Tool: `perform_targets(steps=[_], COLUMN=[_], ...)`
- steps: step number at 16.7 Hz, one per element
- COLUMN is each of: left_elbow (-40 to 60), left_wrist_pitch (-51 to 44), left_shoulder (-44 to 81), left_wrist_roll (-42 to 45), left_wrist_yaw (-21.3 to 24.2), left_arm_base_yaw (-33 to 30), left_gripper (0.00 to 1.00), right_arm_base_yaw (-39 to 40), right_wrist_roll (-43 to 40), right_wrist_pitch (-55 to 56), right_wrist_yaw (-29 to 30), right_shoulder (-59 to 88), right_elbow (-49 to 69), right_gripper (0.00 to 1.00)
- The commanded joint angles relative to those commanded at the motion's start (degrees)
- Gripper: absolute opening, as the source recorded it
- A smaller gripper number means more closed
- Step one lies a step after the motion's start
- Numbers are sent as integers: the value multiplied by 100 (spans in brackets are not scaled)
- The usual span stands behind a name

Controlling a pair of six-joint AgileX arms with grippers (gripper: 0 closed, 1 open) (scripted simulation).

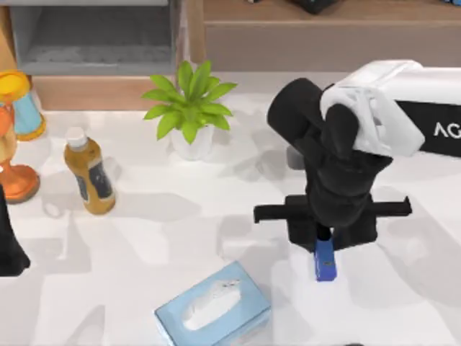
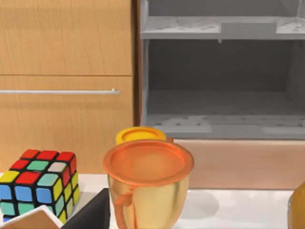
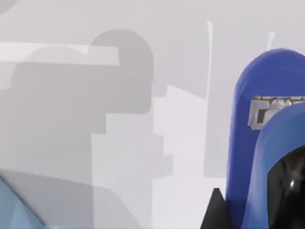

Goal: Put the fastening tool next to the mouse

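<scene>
While the fastening tool is gripped by the right pincer, it should be carried level and low, and set down only once the mouse is located, since no mouse can be made out. Its blue body projects from under the pincer toward the near edge of the worktop, right of the tissue box. Whether it rests on the surface cannot be told. At the far left, the left arm is parked, its pincer state undeterminable

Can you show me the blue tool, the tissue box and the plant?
fastening tool (image 1: 325,262), top view, its blue body.
tissue box (image 1: 241,311), top view, its pale blue lid.
plant (image 1: 189,101), top view, its green leaves.
</scene>
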Motion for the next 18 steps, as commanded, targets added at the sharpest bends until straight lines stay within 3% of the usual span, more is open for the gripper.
perform_targets(steps=[14,18], left_elbow=[0,0], left_wrist_pitch=[0,0], left_shoulder=[0,0], left_wrist_roll=[0,0], left_wrist_yaw=[0,0], left_arm_base_yaw=[0,0], left_gripper=[100,100], right_arm_base_yaw=[-119,-119], right_wrist_roll=[126,126], right_wrist_pitch=[491,491], right_wrist_yaw=[42,42], right_shoulder=[273,273], right_elbow=[-239,-239], right_gripper=[0,30])
